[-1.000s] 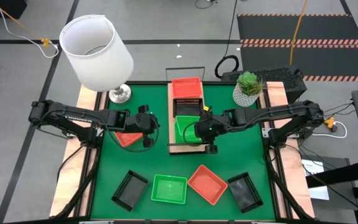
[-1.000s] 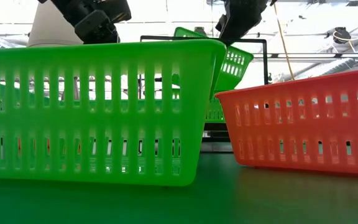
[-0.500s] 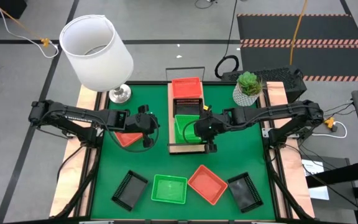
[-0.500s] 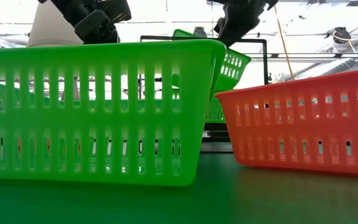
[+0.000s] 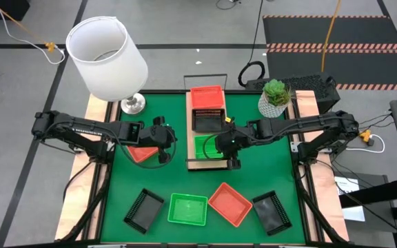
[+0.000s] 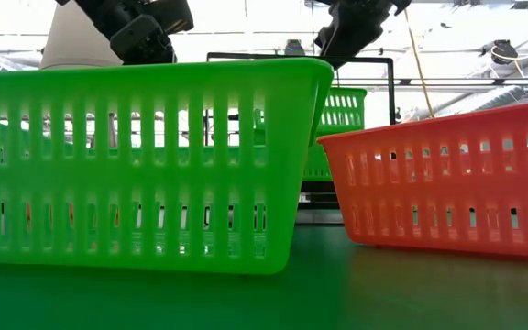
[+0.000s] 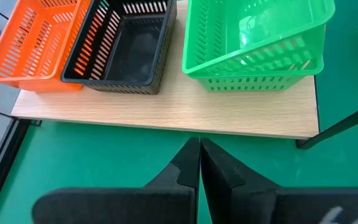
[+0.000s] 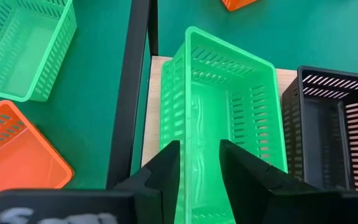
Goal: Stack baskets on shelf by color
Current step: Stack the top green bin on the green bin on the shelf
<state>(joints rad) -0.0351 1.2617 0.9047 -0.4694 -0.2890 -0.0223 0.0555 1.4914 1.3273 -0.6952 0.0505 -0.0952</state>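
High view: my right end effector [image 5: 230, 147] hangs over the near end of the long light-wood shelf with black wire ends [image 5: 190, 162], just above the two stacked bright green slatted plastic baskets [image 5: 205, 147] standing there. A black slatted basket [image 5: 207, 120] sits in the middle of the shelf and an orange-red slatted basket [image 5: 207, 98] at the far end. My left end effector [image 5: 163, 140] waits beside the shelf, next to another orange-red basket [image 5: 141, 153] on the green mat [image 5: 253, 176]. Along the mat's near edge lie a black basket [image 5: 143, 209], a green basket [image 5: 187, 209], an orange-red basket [image 5: 230, 203] and a black basket [image 5: 272, 211]. A white lampshade [image 5: 106, 58] and a small potted plant [image 5: 276, 96] stand at the table's far corners.

Low view: the near green and orange-red baskets fill the foreground; the shelf's upper green basket shows level behind them.

Left wrist view: my left fingers [image 7: 188, 168] are pressed together, gripping nothing, facing the shelf's four baskets.

Right wrist view: my right fingers [image 8: 166, 163] are spread apart, holding nothing, straddling the upper green basket's near wall.
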